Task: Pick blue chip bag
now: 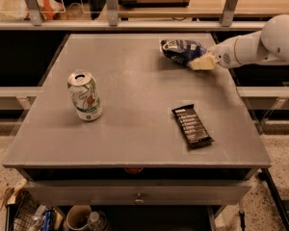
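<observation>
Grey worktop stood before wooden shelving. The blue chip bag lay crumpled at the far right of the worktop, well apart from the green-and-white soda can and the black bar wrapper. The end effector sat low at the bag's right end, touching it. I could not tell how far open it was, but the bag was between its fingers. Judged step: securing the bag. Notes: take a thick fold, not the slick foil edge; close slowly; lift straight up; confirm the bag clears the worktop before retracting.
</observation>
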You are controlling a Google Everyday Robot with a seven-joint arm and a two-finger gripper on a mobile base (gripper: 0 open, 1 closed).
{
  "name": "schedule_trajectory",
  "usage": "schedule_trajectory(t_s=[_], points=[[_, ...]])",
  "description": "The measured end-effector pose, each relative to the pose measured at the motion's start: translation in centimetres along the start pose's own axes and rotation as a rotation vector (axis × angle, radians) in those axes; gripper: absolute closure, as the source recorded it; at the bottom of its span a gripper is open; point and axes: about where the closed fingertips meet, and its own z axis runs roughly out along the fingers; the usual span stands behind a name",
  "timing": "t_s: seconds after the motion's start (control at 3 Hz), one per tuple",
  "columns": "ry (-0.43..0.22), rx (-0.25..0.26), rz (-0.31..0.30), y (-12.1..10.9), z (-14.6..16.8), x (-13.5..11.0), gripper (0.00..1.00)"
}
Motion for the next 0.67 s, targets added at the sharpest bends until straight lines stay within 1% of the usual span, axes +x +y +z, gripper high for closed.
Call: schedule_trajectory(t_s=[0.33,0.67], points=[[-0.056,0.002,0.004,0.3,-1.2,-1.4,0.87],[-0.153,-0.002,0.014,1.2,-3.4,-3.8,1.0]])
